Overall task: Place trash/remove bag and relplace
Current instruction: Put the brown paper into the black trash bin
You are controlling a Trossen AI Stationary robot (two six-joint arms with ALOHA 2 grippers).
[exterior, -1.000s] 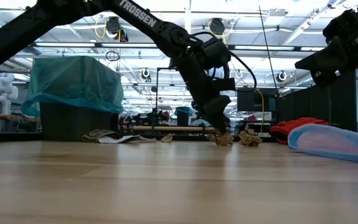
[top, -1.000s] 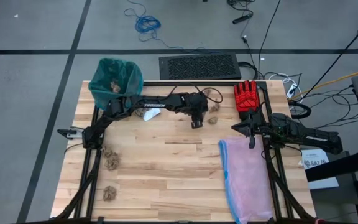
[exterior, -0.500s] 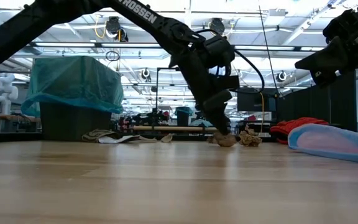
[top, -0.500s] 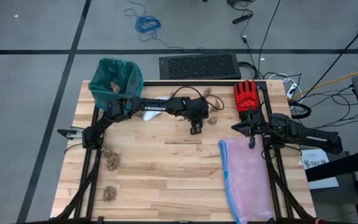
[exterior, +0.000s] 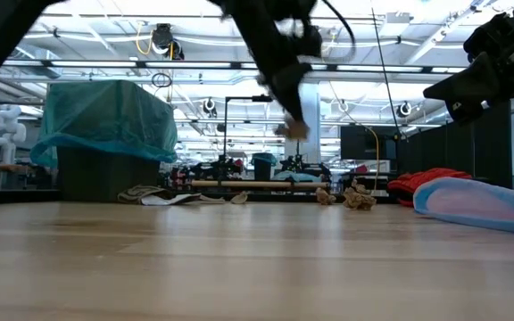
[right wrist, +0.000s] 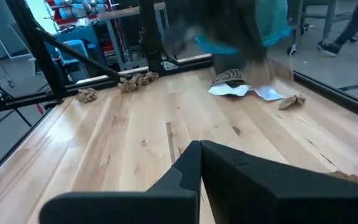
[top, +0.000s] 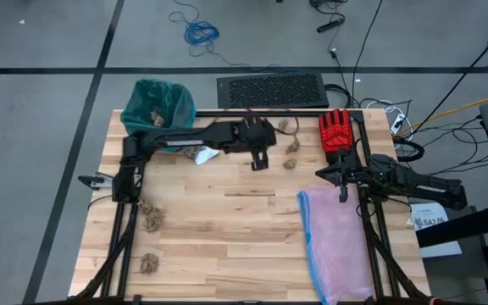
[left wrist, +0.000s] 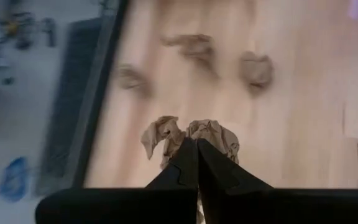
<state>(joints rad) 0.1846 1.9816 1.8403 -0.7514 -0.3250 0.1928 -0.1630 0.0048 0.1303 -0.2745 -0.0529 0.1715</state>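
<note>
My left gripper (top: 259,163) hangs above the table's far middle, shut on a brown paper wad (left wrist: 191,134), one piece of the trash. That wad shows blurred and high over the table in the low view (exterior: 294,131). More wads lie by the far edge (top: 291,127) (top: 293,148) and near the left edge (top: 151,218) (top: 148,263). A white scrap (top: 203,155) lies beside the bin. The teal bag (top: 158,106) lines the bin at the far left corner. My right gripper (top: 343,193) waits shut at the right side. My left gripper pinches the wad between its two fingertips (left wrist: 185,163), on the wad's near edge (left wrist: 194,142). The fingers slant downward from above. The wad is lifted clear of the table and sticks out past the fingertips.
A red glove (top: 335,131) lies at the far right. A pale pink bag (top: 333,241) is spread along the right side. The middle and near parts of the wooden table (top: 227,246) are bare boards.
My left gripper took hold of a brown wad on the table's far middle, then rose quickly with it and drew back a little toward the bin. The wad now hangs well clear of the table. The other wads stayed in place.
</note>
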